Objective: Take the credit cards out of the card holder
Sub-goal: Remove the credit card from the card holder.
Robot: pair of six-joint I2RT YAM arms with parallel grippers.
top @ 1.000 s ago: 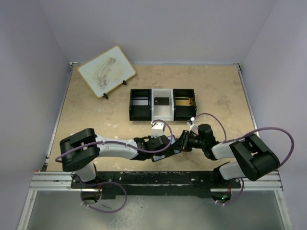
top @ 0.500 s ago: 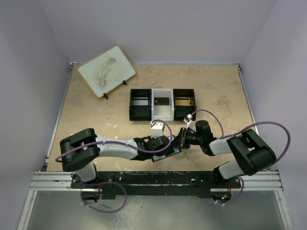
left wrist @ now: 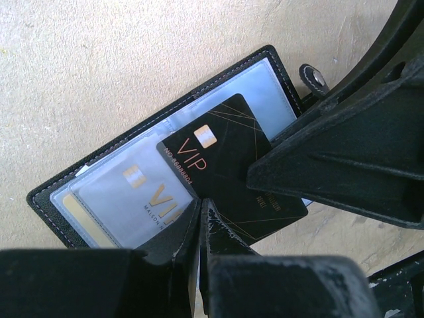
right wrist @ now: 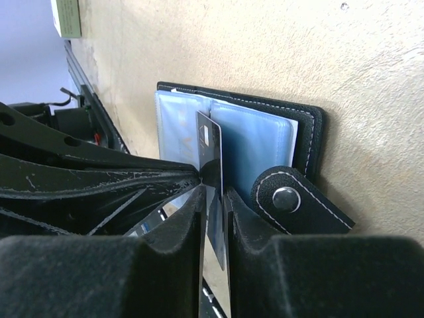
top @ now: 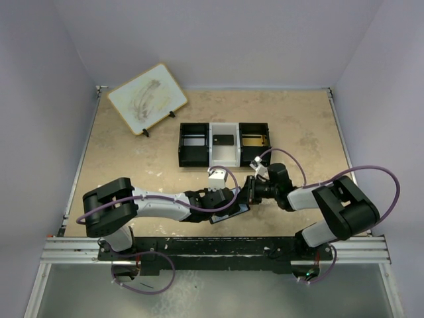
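Observation:
The black card holder (top: 233, 211) lies open near the table's front edge, its clear sleeves (left wrist: 268, 93) facing up. A pale grey-blue credit card (left wrist: 132, 199) sits inside a sleeve. A dark credit card (left wrist: 218, 162) sticks out partway at an angle. My right gripper (right wrist: 213, 192) is closing on this dark card (right wrist: 209, 146), which shows edge-on between the pads. My left gripper (left wrist: 201, 202) is shut, with its tips against the dark card. The snap tab (right wrist: 286, 199) lies flat to the right of my right gripper.
A black-and-white three-compartment tray (top: 193, 154) stands behind the grippers, a dark card (top: 224, 140) in its white middle section. A pale board on a small stand (top: 147, 98) leans at the back left. The metal rail (top: 212, 250) runs close below the card holder.
My right gripper has moved a little left and away from the rail onto the card holder, and its jaws have narrowed onto the dark card. The left gripper stays put, shut.

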